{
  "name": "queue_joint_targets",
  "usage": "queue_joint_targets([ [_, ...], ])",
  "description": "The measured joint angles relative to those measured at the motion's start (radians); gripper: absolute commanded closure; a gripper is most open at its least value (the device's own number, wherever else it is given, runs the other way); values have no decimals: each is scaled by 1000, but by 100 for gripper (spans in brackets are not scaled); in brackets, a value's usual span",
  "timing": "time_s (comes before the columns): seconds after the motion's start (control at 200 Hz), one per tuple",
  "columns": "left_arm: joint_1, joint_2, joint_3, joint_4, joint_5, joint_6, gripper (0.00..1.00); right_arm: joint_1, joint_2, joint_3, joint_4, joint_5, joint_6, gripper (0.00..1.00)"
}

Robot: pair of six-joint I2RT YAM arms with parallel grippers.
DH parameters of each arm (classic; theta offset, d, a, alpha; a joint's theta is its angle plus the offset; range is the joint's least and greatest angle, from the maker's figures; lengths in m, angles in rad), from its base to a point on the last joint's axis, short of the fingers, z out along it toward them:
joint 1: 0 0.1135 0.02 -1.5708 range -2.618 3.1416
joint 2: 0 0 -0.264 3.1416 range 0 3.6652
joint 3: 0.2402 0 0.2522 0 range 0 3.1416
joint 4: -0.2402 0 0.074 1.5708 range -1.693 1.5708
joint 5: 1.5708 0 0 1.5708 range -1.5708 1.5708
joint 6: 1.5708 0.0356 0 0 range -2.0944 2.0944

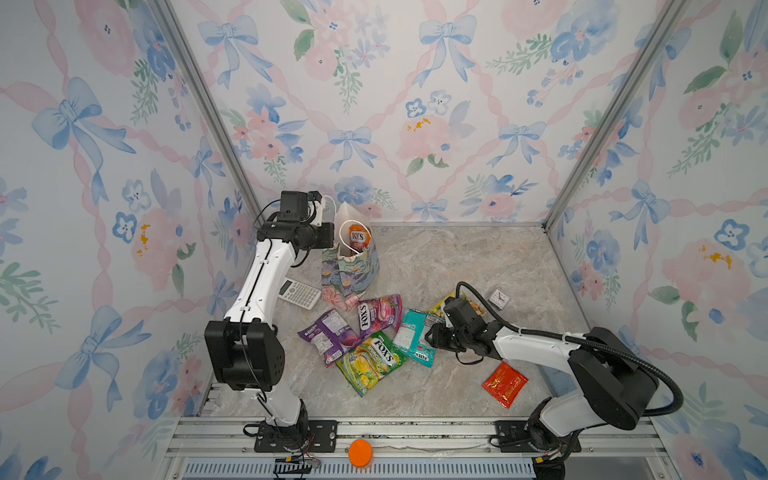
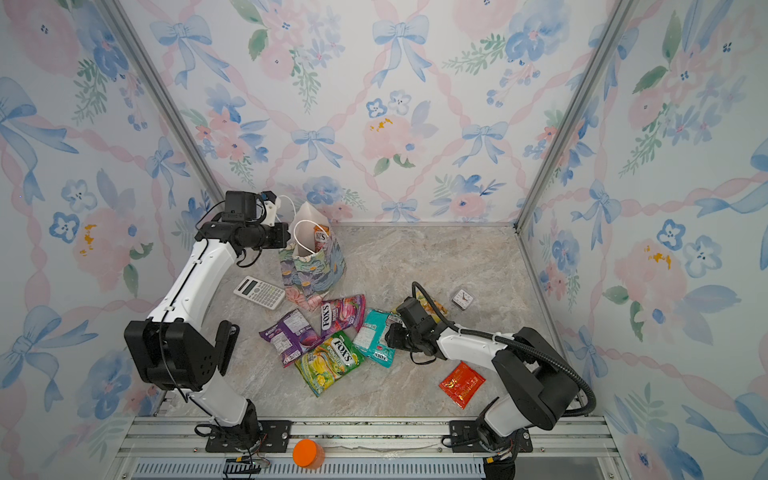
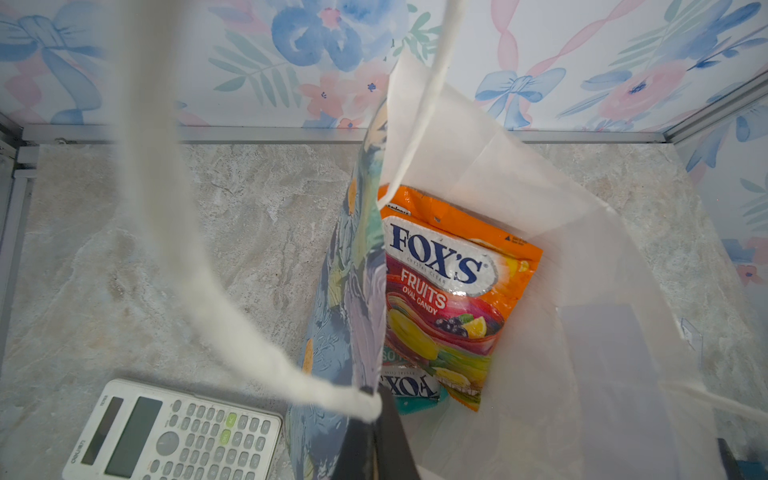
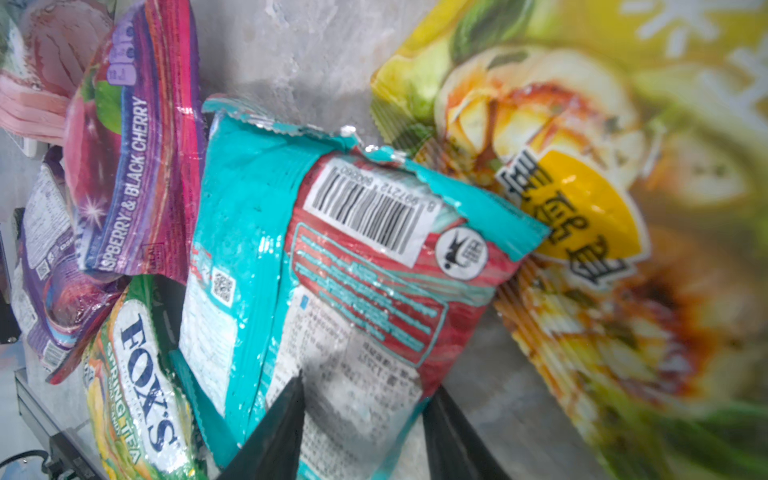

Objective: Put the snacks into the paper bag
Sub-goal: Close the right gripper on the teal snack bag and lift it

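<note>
The marble table (image 1: 457, 270) carries everything. Toward its back, left of the middle, the paper bag (image 1: 349, 274) stands upright. The left gripper (image 3: 376, 436) is closed on the bag's upper edge, where a white cord handle (image 3: 232, 316) meets it. Inside the bag lies an orange packet (image 3: 449, 266), with a corner of a teal wrapper (image 3: 409, 388) showing under it. In front of the bag the other snacks lie close together on the table, touching or overlapping: a purple packet (image 1: 328, 334), a pink packet (image 1: 378, 313), a green-yellow packet (image 1: 372, 361) and a teal packet (image 1: 413, 336). The right gripper (image 4: 369, 384) is at the teal packet's end, its jaws partly apart with the packet's edge between them. A yellow packet (image 4: 582, 208) lies partly under this arm. The calculator (image 1: 299, 293) lies just beside the bag. The red sachet (image 1: 505, 383) lies apart at the front right, and the small clock (image 1: 498, 299) lies toward the right edge.
</note>
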Motion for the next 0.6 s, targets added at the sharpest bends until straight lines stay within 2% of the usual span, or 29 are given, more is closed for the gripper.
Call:
queue_joint_targets([
  [0.075, 0, 0, 0, 0, 4, 0, 100, 0, 5, -8, 15, -3, 5, 66],
  [0.195, 0, 0, 0, 0, 8, 0, 100, -2, 10, -16, 39, -12, 19, 82],
  [0.41, 0, 0, 0, 0, 19, 0, 100, -10, 12, -18, 69, -33, 23, 100],
  [0.6, 0, 0, 0, 0, 28, 0, 100, -18, -37, -18, 37, -34, 18, 100],
])
